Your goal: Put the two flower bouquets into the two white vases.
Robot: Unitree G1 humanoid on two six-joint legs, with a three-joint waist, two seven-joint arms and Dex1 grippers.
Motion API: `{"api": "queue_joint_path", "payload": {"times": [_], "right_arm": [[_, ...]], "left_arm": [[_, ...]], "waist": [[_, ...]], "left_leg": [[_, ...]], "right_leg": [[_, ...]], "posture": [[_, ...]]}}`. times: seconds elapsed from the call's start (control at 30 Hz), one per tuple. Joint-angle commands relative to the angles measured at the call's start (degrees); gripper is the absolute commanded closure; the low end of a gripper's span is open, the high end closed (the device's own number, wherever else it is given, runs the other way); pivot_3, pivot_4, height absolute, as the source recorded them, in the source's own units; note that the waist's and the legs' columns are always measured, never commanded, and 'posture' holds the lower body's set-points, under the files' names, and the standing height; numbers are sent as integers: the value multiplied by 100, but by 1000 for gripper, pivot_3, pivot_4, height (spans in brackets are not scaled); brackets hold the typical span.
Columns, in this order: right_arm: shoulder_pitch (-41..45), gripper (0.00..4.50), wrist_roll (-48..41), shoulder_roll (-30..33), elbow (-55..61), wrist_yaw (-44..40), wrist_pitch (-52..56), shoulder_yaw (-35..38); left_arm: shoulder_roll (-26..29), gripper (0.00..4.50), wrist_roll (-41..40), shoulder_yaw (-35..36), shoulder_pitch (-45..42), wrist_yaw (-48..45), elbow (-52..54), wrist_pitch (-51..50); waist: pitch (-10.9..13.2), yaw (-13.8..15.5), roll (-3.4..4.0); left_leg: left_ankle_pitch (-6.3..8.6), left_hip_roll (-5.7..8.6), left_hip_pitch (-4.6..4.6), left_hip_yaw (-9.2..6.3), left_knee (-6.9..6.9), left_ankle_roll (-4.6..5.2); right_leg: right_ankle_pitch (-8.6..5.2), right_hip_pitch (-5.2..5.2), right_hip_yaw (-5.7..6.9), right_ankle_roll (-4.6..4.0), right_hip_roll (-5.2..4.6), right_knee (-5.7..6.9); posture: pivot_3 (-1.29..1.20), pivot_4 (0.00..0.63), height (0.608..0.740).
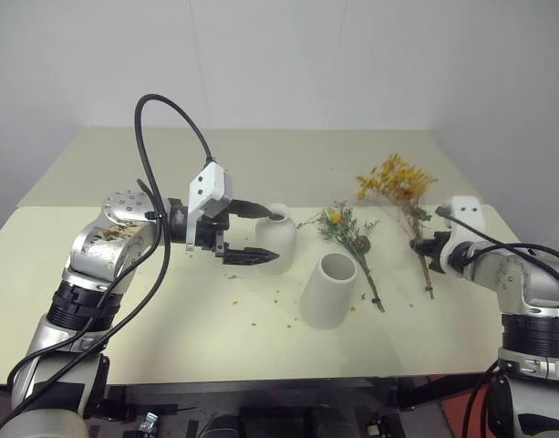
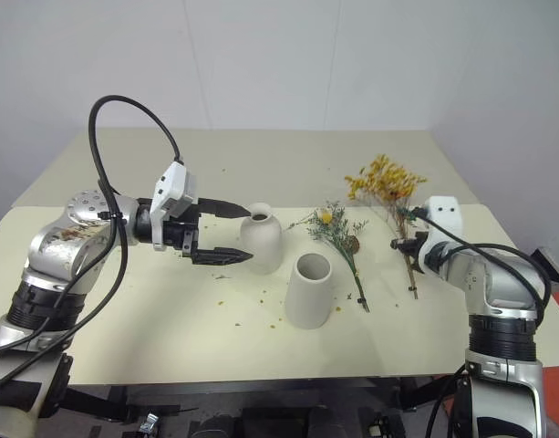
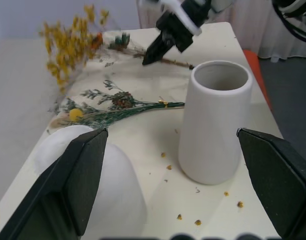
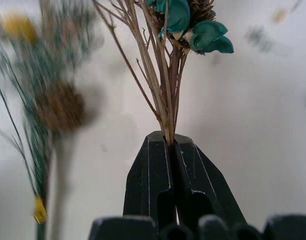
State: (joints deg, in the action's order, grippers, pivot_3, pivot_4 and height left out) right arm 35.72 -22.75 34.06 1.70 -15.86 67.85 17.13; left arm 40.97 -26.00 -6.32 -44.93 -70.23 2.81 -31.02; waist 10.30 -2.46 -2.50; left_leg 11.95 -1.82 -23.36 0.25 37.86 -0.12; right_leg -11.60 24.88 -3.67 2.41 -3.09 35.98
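Right hand [image 1: 419, 245] is clenched on the thin brown stems of the bushy yellow-flowered dried bouquet [image 1: 396, 182]. Left hand [image 1: 252, 233], released, is near the small rounded white vase [image 1: 275, 237]. The tall white cylindrical vase [image 1: 328, 290] and grey-green sprig bouquet [image 1: 350, 239] rest on the cream tabletop [image 1: 170, 319].

Both eye views look down from above the table [image 1: 215, 356]; wrist views sit close, sharing the green sprigs [image 3: 118, 107].

Two white vases, small rounded vase [image 1: 277, 237], taller vase [image 1: 328, 289], two bouquets, yellow bouquet [image 1: 395, 181], grey-green bouquet [image 1: 346, 234]
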Motion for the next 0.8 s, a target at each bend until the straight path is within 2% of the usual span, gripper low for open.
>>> {"api": "queue_joint_path", "payload": {"times": [0.03, 0.1, 0.27, 0.47, 0.63, 0.8], "right_arm": [[283, 4472, -213, -176, 875, 144, -530, 545], [489, 4472, -321, -349, 1073, 195, -721, 655], [1054, 4472, -488, -1022, 1337, 155, -1665, 397], [1719, 4472, -461, -2150, 673, -126, -2987, -279], [2015, 4472, -407, -2787, -17, -277, -3727, -691], [1917, 4472, -318, -3232, -324, -430, -4214, -1037]], "left_arm": [[139, 0, 73, 263, -211, 54, -83, 162], [186, 0, 116, 296, -247, 57, -175, 198], [388, 0, 299, 343, -297, 78, -400, 327], [463, 0, 485, 325, -253, 497, -259, -1], [518, 0, 464, 413, -114, 701, -20, -234], [620, 0, 416, 586, 85, 817, 254, -398]], "waist": [[0, -6, 0], [1, -20, 1], [1, -36, 2], [1, -22, 4], [2, -15, 4], [3, -20, 7]], "left_leg": [[0, 0, -2, 0, 0, 0], [0, 0, -3, 1, 0, 0], [0, -3, -4, 2, -2, 0], [0, -4, -8, 1, -4, 0], [0, -4, -18, 0, -4, 0], [0, -5, -23, -1, -4, -1]], "right_leg": [[0, 5, -2, 0, 0, 3], [0, 10, -4, 0, 1, 7], [0, 16, -6, 0, 5, 9], [21, 21, -6, -35, 6, 12], [24, 29, -3, -40, 4, 12], [26, 37, -2, -43, 3, 14]], "posture": [[0, 150, 740], [0, 150, 740], [0, 150, 740], [0, 150, 740], [0, 150, 740], [0, 150, 740]]}}
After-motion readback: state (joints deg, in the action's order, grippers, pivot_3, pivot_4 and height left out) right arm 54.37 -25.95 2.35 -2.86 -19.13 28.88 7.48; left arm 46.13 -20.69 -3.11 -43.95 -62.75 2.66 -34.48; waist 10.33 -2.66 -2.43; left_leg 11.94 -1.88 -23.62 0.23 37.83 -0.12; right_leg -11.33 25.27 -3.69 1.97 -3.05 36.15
